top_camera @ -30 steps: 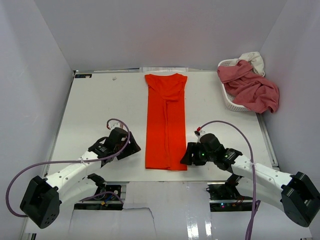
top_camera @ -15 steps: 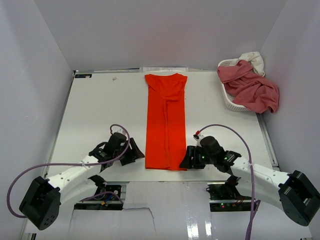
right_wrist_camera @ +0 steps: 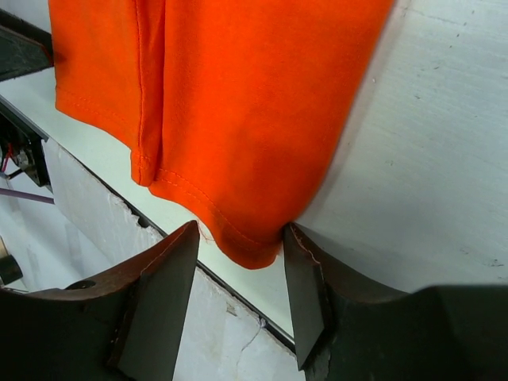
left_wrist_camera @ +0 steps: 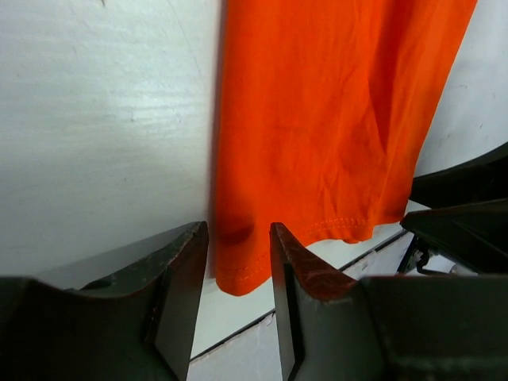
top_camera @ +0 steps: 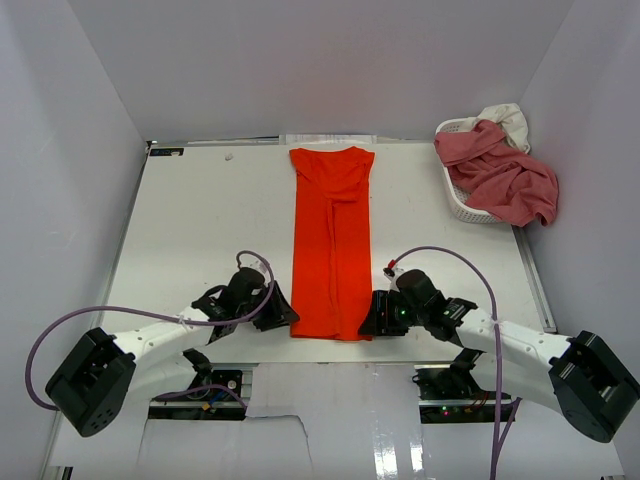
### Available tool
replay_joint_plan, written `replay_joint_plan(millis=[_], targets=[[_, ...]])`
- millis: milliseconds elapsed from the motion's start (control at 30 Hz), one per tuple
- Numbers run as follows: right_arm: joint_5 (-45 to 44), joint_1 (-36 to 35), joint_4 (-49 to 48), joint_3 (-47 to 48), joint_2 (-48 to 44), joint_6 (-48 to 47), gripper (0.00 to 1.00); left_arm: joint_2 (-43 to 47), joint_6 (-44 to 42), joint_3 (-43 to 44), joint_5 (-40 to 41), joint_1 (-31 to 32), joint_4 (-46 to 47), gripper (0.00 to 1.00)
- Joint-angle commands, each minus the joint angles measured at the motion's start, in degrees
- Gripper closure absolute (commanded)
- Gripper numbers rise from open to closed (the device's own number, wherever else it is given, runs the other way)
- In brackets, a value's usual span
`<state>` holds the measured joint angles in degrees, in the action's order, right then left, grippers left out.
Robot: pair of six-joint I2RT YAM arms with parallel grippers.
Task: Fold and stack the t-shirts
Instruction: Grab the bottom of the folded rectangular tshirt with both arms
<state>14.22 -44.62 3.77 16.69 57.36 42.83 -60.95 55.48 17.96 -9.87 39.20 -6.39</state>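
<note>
Shirt: The orange-red t-shirt [top_camera: 332, 245] lies flat as a long strip in the middle of the table [top_camera: 200, 220]. Its neck is at the top of the frame and its hem is at the bottom, by the table's near edge.
What changed: A second ago only the left arm sat a little away from the shirt. Now it has slid in to a bottom corner of the shirt, with the right arm still at the other. The shirt itself has not moved.
Left gripper: The left gripper [left_wrist_camera: 238, 238] has its fingers part way apart, and they have been coming together. The hem's corner shows in the gap, not squeezed yet.
Right gripper: The right gripper [right_wrist_camera: 238, 238] is the same, fingers apart and loose, with the other hem corner between them.
What it means: I think the arms are about to pinch both corners and carry the hem up to the neck. That fold is not made yet.
Other shirts: The rose-pink t-shirt [top_camera: 500, 175] and the cream-white t-shirt [top_camera: 505, 115] wait in the basket [top_camera: 455, 195] at the upper right.
Hard to see: From above, the arms cover their own fingertips. Up close, I cannot tell if any finger is under the cloth. The cream-white one is mostly hidden.
</note>
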Motion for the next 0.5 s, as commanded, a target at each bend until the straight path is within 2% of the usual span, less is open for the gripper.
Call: replay_joint_plan(millis=[0, 233, 333, 367, 400, 433, 467], targets=[[-2.88, 0.24, 5.1, 0.98, 0.56, -1.96, 0.46, -0.66, 0.76, -2.13, 0.47, 1.75, -3.45, 0.52], [-3.23, 0.24, 5.99, 1.59, 0.99, -2.57, 0.45, 0.48, 4.19, -3.98, 1.43, 5.71, -5.47, 0.51], [-3.23, 0.24, 5.81, 1.59, 1.96, -2.93, 0.55, -0.31, 4.54, -3.98, 1.96, 6.24, -5.73, 0.53], [-3.14, 0.24, 5.64, 1.68, 2.31, -3.1, 0.67, -0.57, 4.63, -3.81, 1.96, 6.33, -5.56, 0.57], [-2.97, 0.24, 5.72, 1.77, 2.84, -3.19, 0.72, -0.75, 4.72, -3.63, 2.13, 6.67, -5.65, 0.61], [-2.71, 0.24, 5.63, 1.86, 3.1, -3.28, 0.77, -1.1, 4.72, -3.54, 2.4, 6.77, -5.65, 0.72], [-2.62, 0.24, 5.55, 1.86, 3.28, -3.45, 0.85, -1.28, 4.63, -3.28, 2.48, 6.85, -5.65, 0.78]])
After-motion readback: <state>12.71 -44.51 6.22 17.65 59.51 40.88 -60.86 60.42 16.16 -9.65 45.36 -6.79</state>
